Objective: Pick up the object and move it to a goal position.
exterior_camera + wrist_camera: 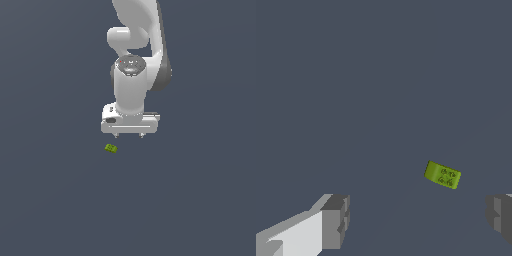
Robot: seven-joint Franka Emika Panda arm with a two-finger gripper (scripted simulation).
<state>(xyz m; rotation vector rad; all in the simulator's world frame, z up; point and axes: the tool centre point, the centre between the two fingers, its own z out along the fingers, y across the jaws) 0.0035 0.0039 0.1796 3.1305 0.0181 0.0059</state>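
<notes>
Exterior view: my gripper [129,135] sits at frame centre, pointing down, fingers spread wide, holding nothing and touching nothing. The block [111,148] lies just below and to the exterior view's left of it, clear of both fingertips. Wrist view: my two grey fingers [336,220] are far apart; the block [442,175] lies free beyond them, nearer one finger. It is small, olive-green, roughly cuboid, tilted, with a bumpy face.

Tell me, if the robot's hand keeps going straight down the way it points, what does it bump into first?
Probably just the bare grey floor. The open hand points down, and the little green block seems to lie off to one side, though depth is unclear.
</notes>
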